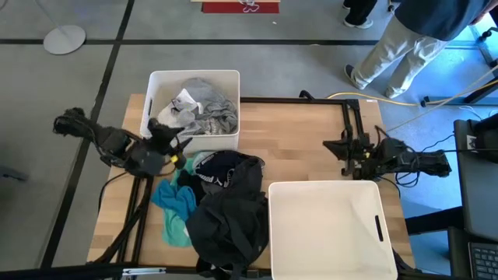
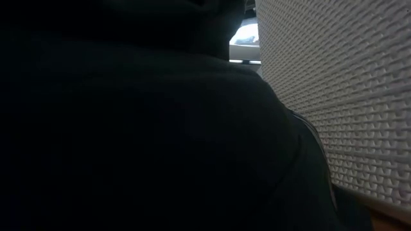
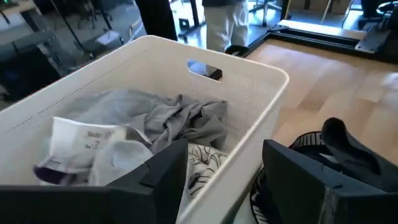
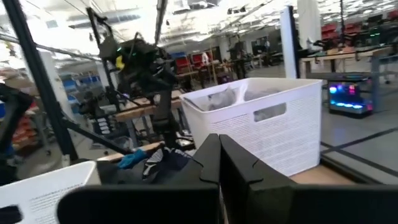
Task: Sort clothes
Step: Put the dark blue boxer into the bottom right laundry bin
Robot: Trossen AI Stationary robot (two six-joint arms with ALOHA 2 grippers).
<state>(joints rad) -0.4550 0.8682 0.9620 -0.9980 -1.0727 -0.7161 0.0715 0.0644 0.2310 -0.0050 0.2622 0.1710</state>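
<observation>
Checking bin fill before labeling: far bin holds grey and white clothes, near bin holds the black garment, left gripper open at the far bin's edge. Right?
Not quite. The near bin is empty in the high view; the black garment lies on the table beside it. The rest holds: the far bin has the grey and white clothes, and the left gripper is open at its edge.

Surface [image 1: 303, 148]: pale wood planks, smooth, satin. Bins [image 1: 325, 233]: white plastic, matt, walls finely textured. Clothes [image 1: 226, 206]: soft matt cloth, crumpled. Left tool [image 3: 224, 180]: dark matt plastic fingers [image 3: 163, 174].
</observation>
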